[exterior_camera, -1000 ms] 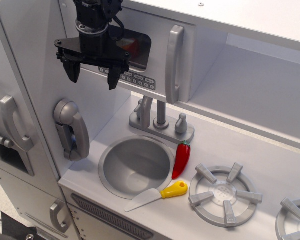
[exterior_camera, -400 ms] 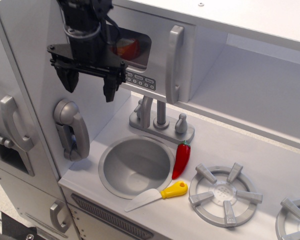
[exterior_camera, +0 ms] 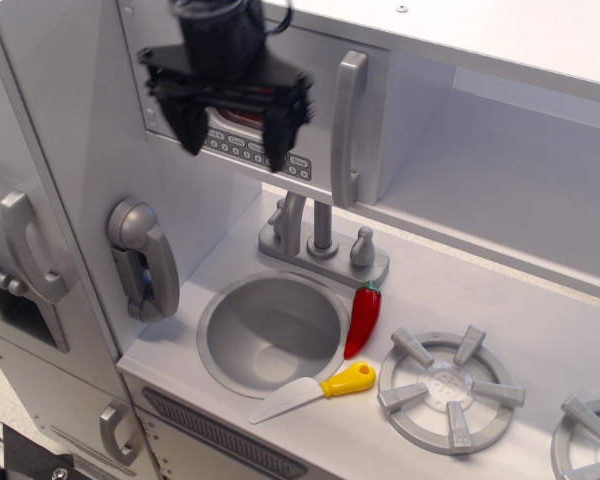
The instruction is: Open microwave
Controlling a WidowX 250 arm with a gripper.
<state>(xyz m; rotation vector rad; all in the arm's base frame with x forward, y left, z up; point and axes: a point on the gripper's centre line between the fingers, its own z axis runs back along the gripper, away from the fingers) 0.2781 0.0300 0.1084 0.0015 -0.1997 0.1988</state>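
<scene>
The microwave (exterior_camera: 325,170) is a white compartment at the upper middle of the toy kitchen, with a row of small grey buttons (exterior_camera: 255,152) and a long vertical silver handle (exterior_camera: 347,128) on its right side. Its door looks shut. My black gripper (exterior_camera: 233,138) hangs in front of the door, left of the handle, and hides most of the dark window. Its two fingers (exterior_camera: 279,138) point down and stand apart, holding nothing. The image of the gripper is blurred.
A grey wall telephone (exterior_camera: 143,257) hangs at the left. Below are the faucet (exterior_camera: 320,240), the round sink (exterior_camera: 272,330), a red chili pepper (exterior_camera: 363,318), a yellow-handled knife (exterior_camera: 318,389) and a stove burner (exterior_camera: 448,386). A taller white door with a curved handle (exterior_camera: 25,247) is far left.
My gripper has moved right and up, from the microwave's left edge to in front of the window, closer to the silver handle. The door has not moved.
</scene>
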